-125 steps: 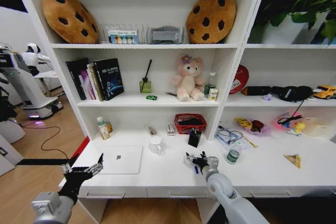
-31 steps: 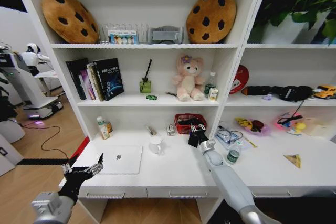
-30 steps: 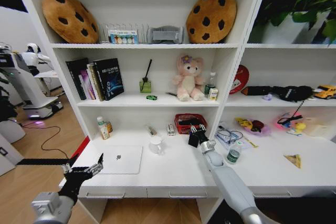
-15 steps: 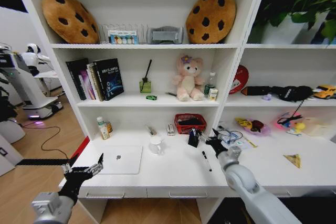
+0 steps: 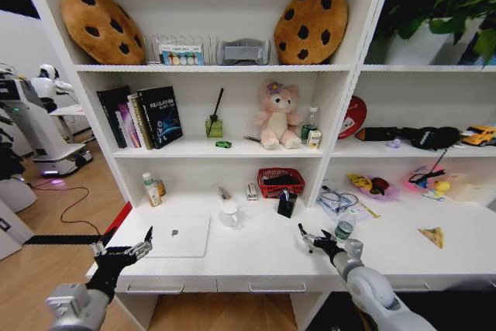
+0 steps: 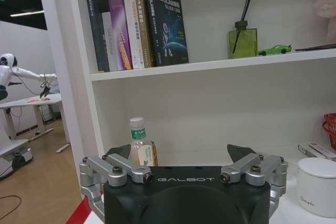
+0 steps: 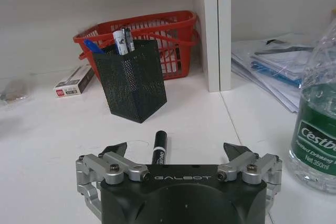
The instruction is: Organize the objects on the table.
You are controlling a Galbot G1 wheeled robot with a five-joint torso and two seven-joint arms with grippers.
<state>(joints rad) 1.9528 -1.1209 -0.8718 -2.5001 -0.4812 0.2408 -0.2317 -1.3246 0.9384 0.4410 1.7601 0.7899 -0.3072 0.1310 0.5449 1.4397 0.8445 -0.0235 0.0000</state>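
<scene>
Right wrist view: right gripper [image 7: 176, 153] fingers spread, gripping nothing, low over the table [image 7: 47, 145]. Black marker [image 7: 159, 148] lies flat between the fingertips, pointing ahead to the mesh pen cup [image 7: 131, 80]; red basket [image 7: 157, 38] behind that, water bottle [image 7: 317, 129] just beside the gripper. Head view: left gripper [image 5: 122, 252] also spread, holding nothing, at the table's front-left corner, laptop [image 5: 177, 236] just beside it.

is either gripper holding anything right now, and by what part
Nothing is held. The right gripper is open over a black marker lying on the table, fingers either side of it, not closed. The left gripper is open and empty by the table's edge.
</scene>
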